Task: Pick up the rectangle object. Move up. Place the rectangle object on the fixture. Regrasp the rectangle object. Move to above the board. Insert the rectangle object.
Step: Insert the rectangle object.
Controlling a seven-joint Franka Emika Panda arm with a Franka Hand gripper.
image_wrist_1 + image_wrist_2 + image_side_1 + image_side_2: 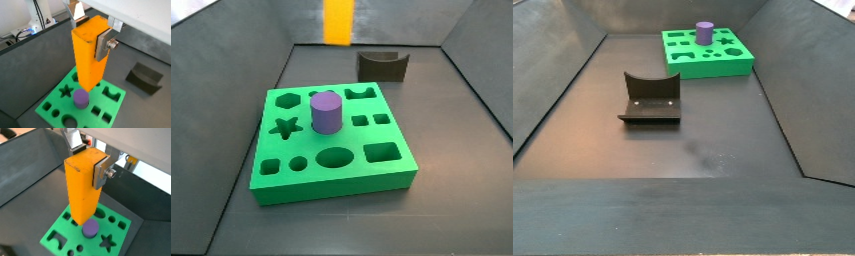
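Note:
My gripper (91,35) is shut on the top end of the rectangle object (88,62), a smooth orange-yellow block hanging upright. A silver finger plate (101,46) presses its side. In both wrist views the block (81,195) hangs high above the green board (53,107) (61,237), its lower end over the board near the purple cylinder (81,98). In a side view only the block's lower part (338,22) shows at the top edge, behind the board (331,186). The dark fixture (382,64) (649,98) stands bare on the floor apart from the board (714,68).
The purple cylinder (326,112) (90,229) (706,33) stands upright in a hole of the board. Other cut-outs, among them a star, a hexagon, circles and squares, are open. Dark sloping walls enclose the grey floor. Cables lie outside one wall.

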